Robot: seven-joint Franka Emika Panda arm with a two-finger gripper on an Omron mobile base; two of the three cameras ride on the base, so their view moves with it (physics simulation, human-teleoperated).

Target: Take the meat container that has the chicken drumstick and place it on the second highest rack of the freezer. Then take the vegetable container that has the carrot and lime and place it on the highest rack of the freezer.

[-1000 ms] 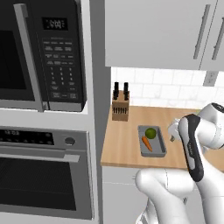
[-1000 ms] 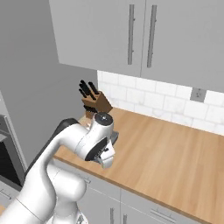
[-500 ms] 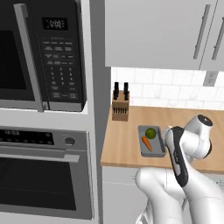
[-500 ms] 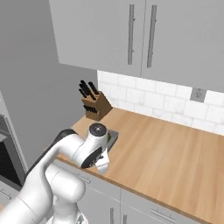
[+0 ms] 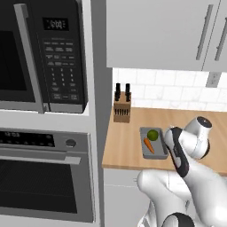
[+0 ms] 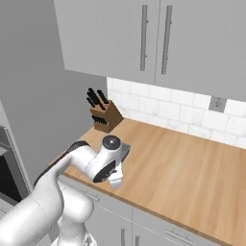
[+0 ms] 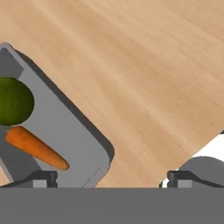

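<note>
The vegetable container (image 5: 155,154) is a shallow grey tray on the wooden counter, holding the green lime (image 5: 153,135) and the orange carrot (image 5: 149,145). In the hand view the container (image 7: 65,131) fills the left side, with the lime (image 7: 13,101) above the carrot (image 7: 37,148). My gripper (image 7: 111,179) hangs open over the container's near right corner and the bare counter, gripping nothing. One fingertip (image 7: 41,178) is above the tray, the other beyond its edge. From the right base view the gripper (image 6: 115,182) points down in front of the container (image 6: 126,150). The meat container, chicken drumstick and freezer are out of view.
A knife block (image 5: 121,111) stands at the counter's back left corner, behind the container. A tall unit with a microwave (image 5: 44,53) and oven (image 5: 44,177) borders the counter on the left. Wall cabinets (image 6: 153,38) hang above. The counter (image 6: 182,163) stretches away to the right.
The arm has folded and the hand has come down beside the container's right edge. The jaws stay open. The container, lime and carrot have not moved.
</note>
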